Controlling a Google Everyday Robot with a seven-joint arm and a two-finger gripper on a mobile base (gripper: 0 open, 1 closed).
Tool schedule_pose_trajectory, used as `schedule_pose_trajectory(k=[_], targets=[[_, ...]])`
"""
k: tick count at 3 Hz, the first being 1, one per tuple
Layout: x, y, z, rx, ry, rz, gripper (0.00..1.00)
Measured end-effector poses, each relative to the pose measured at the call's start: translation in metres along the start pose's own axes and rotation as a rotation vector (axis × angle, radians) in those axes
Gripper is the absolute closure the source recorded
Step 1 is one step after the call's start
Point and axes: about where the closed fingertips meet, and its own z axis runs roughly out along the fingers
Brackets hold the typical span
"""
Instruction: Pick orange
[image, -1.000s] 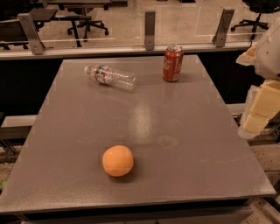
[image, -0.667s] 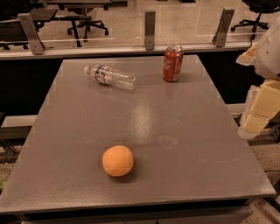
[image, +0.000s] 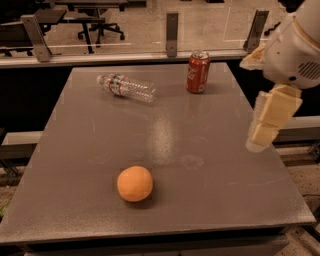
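The orange (image: 134, 183) is round with matte skin and sits on the grey table (image: 210, 165) near its front edge, left of centre. My gripper (image: 261, 136) hangs at the right, over the table's right edge, pointing down and a little left. It is well to the right of the orange and above the table surface. It holds nothing that I can see.
A red soda can (image: 198, 72) stands upright at the back right of the table. A clear plastic bottle (image: 126, 87) lies on its side at the back left. A railing with metal posts (image: 171, 34) runs behind the table.
My arm and gripper have moved left, from beyond the table's right edge to over it. The orange, can and bottle have not moved.
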Motion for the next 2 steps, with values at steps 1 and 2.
schedule_pose_trajectory(k=[1, 2], targets=[[-0.041, 0.014, 0.016, -0.068, -0.125, -0.089, 0.0], [-0.08, 0.044, 0.029, -0.126, -0.229, -0.206, 0.0]])
